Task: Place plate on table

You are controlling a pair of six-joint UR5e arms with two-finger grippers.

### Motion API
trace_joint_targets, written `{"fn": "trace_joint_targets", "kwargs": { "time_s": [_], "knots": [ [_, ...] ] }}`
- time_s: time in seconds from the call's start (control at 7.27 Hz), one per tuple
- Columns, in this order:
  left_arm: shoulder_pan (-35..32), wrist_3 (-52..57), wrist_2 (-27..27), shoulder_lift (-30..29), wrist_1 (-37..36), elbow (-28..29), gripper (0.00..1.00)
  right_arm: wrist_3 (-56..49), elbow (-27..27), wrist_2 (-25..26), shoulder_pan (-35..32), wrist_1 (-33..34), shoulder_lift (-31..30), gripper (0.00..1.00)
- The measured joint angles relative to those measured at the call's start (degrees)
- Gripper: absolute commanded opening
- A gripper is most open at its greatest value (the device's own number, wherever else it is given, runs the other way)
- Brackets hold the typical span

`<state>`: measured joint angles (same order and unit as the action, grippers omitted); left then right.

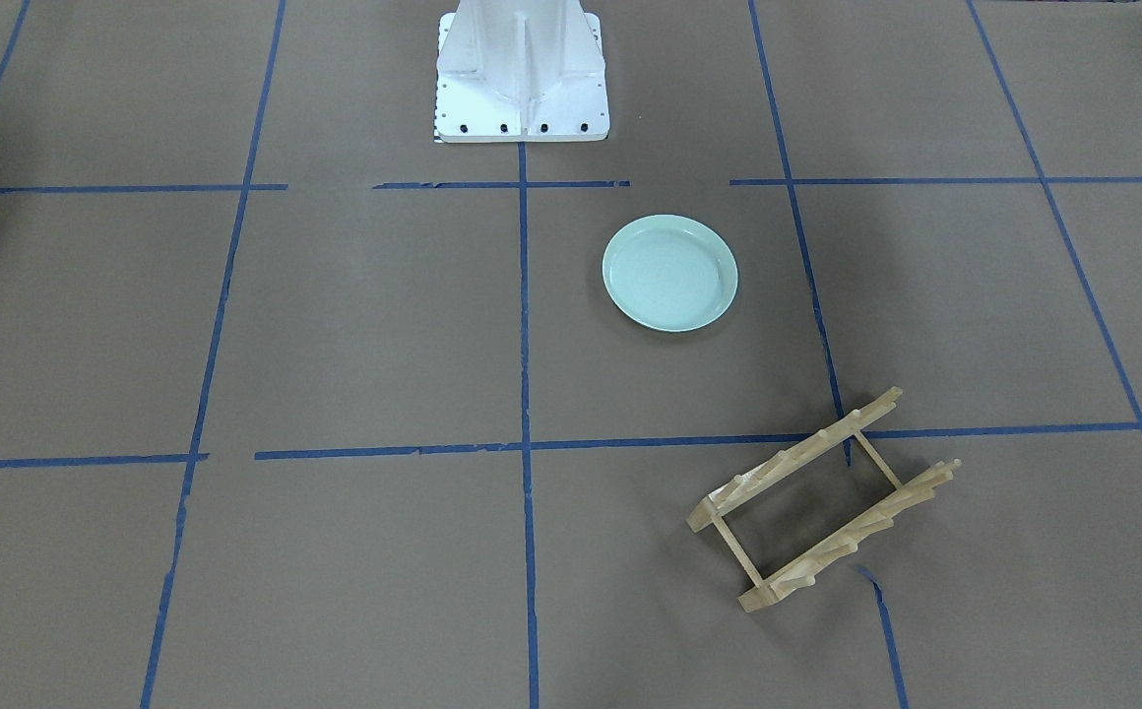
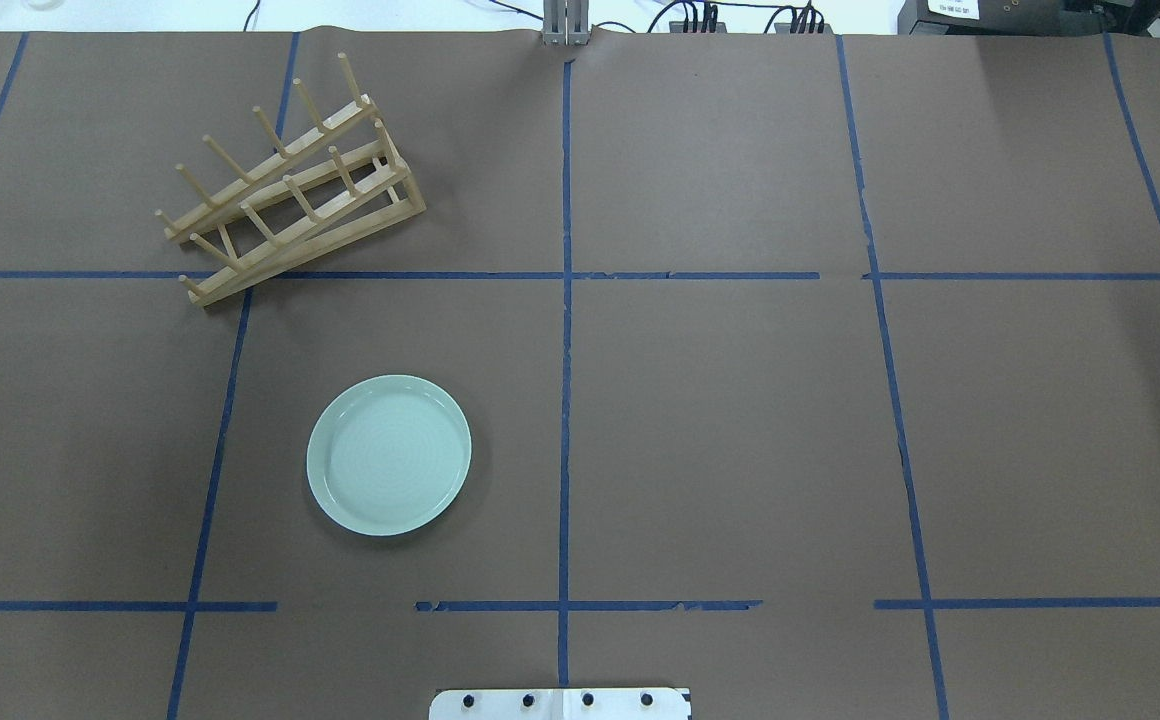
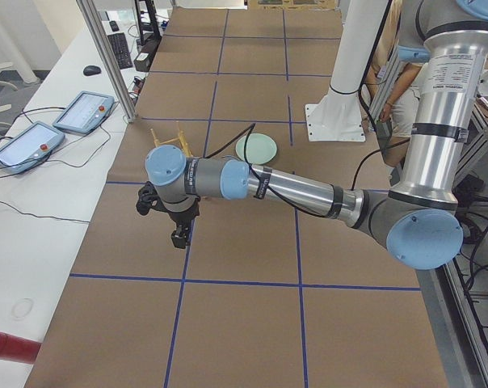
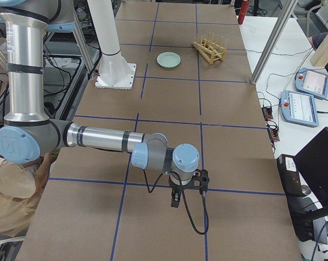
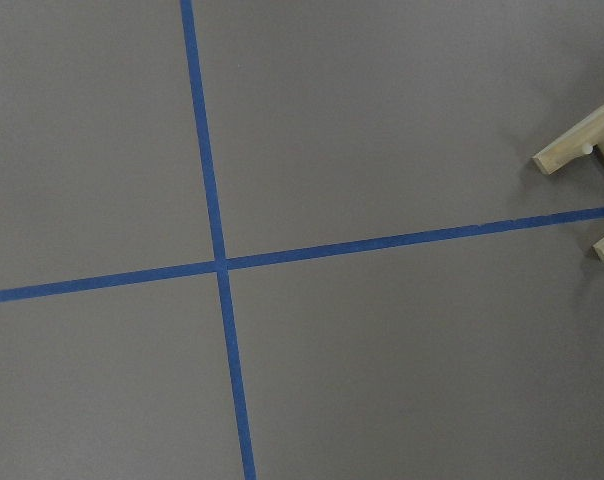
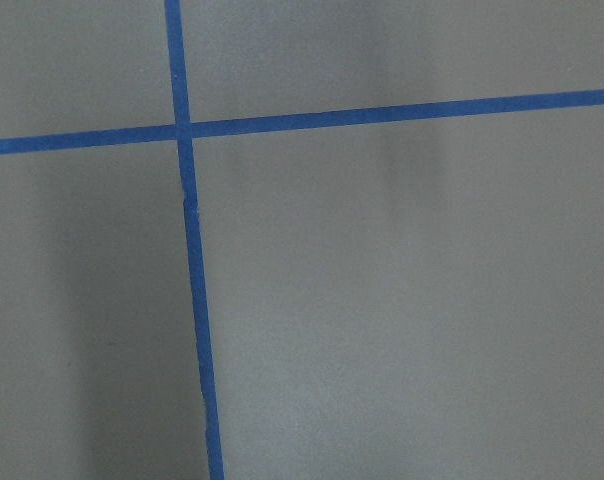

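Your left gripper (image 3: 179, 239) seems to hang well above the bench (image 2: 740, 420), left of centre in its side view, and the right gripper (image 4: 175, 200) low centre in the other. You cannot tell whether either is spread. Your plate (image 2: 389, 455) lies flat on the bench, lower left overhead, well apart from the rack (image 2: 290, 190) at upper left.

Even, bright light casts soft shadows on the table (image 1: 335, 325) (right wrist view slightly blurred).
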<state>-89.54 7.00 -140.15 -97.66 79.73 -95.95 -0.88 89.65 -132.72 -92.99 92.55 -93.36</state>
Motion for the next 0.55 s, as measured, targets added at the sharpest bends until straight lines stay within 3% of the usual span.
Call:
{"fn": "trace_joint_targets", "kwargs": {
  "time_s": [0.55],
  "knots": [
    [-0.23,-0.11,0.03,-0.6,0.68,1.71,1.0,0.0,0.0,0.0,0.0,0.0,0.01,1.0]
  ]
}}
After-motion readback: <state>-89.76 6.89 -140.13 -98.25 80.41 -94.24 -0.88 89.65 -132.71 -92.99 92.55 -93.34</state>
